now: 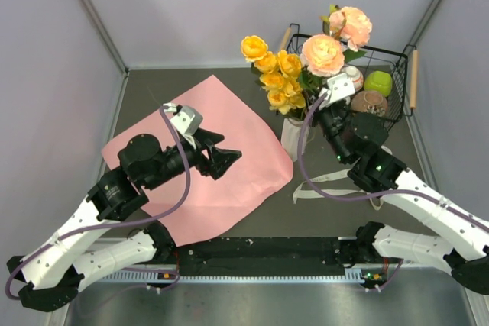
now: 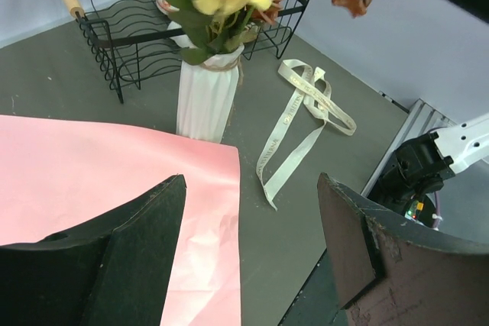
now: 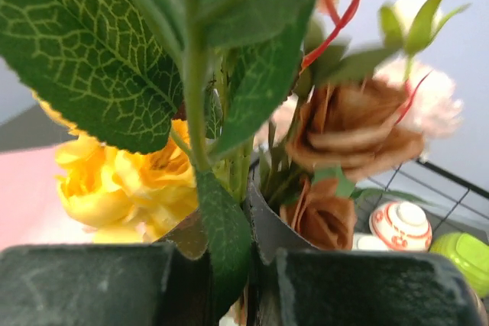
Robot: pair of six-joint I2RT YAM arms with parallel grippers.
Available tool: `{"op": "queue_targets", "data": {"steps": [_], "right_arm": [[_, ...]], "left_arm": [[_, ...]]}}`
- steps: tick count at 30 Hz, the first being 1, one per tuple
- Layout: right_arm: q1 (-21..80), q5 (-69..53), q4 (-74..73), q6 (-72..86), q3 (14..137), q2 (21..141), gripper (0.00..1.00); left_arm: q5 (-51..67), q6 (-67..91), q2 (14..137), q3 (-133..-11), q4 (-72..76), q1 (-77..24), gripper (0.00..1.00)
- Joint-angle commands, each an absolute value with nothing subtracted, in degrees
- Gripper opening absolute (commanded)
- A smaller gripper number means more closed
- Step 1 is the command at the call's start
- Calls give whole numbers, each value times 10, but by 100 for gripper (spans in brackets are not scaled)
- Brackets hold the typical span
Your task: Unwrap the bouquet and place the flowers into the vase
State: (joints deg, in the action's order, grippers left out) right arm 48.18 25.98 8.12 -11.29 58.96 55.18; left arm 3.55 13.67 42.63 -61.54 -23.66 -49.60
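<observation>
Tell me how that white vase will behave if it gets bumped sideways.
Probably tippy: the vase is narrow and tall, and the flowers spread wide above it, so it looks top-heavy. Likely rigid and breakable, judging by its ribbed, ceramic-looking body.

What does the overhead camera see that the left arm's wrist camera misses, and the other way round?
Only overhead: the large peach-pink roses and a round green object in the black wire basket. Only the wrist: the ribs of the small white vase and faint print on the beige ribbon. Both: vase, ribbon, basket, salmon-pink paper sheet, yellow roses, open left gripper.
</observation>
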Motion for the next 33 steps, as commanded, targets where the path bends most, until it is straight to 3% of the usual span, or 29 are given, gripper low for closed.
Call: {"op": "queue_targets", "data": {"steps": [1, 12, 18, 21, 25, 30, 31, 33], "right_arm": [[475, 250, 31, -106, 542, 552, 0], [476, 252, 45, -109, 560, 555, 0], [475, 258, 42, -91, 524, 549, 7], [475, 260, 32, -84, 528, 549, 17], [475, 262, -20, -62, 560, 544, 44], [475, 259, -119, -22, 613, 527, 64], [475, 252, -136, -7, 618, 523, 75], [475, 241, -162, 11, 637, 512, 80]], "left_arm": [[31, 146, 416, -609, -221, -496, 75], [37, 147, 425, -616, -221, -496, 75], [31, 148, 419, -611, -224, -496, 75], [29, 148, 420, -613, -226, -496, 75], [28, 146, 422, -620, -228, -496, 75], [23, 145, 417, -620, -230, -496, 75], [22, 145, 417, -619, -230, -496, 75], [22, 145, 419, -619, -229, -496, 75]]}}
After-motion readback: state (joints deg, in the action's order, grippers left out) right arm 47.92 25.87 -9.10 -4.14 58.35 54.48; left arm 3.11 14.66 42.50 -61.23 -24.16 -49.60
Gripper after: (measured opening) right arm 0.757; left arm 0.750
